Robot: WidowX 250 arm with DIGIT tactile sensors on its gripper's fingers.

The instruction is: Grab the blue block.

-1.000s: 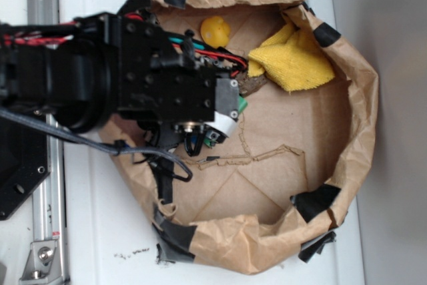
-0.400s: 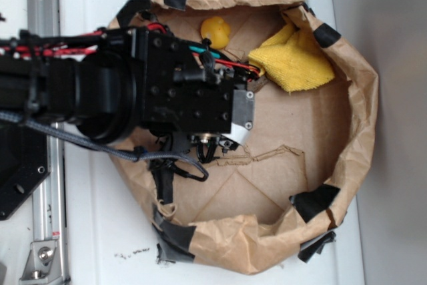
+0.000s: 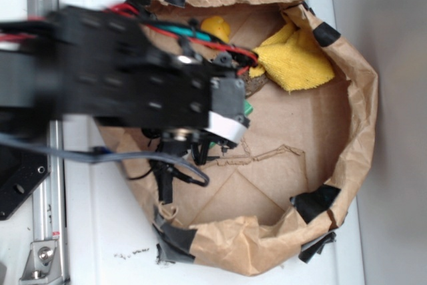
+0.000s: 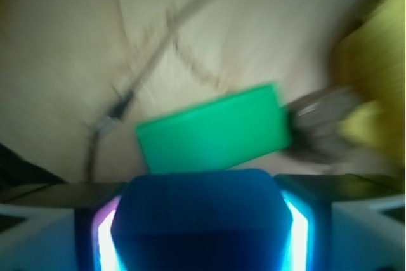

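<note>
Fingers (image 4: 298,233) are seen closed on the blue block (image 4: 200,220), which sits wedged between the two pads at the bottom of the wrist view; only its upper face is shown, so depth of engagement cannot be judged. Gripper (image 4: 202,233) is blurred in both views, and the exterior view hides the block under the arm (image 3: 133,78). Green block (image 4: 212,128) lies on the paper just beyond the blue one, apparently apart from it, with a grey-brown object (image 4: 317,122) touching its right end and a yellow cloth (image 3: 297,58) further out. Risks judged: slip of the smooth, rounded block if only its edge is pinched; snagging of the cables on the taped paper wall (image 3: 363,98) during a lift. A yellow ball (image 3: 217,28) sits near the far wall, out of the way.
</note>
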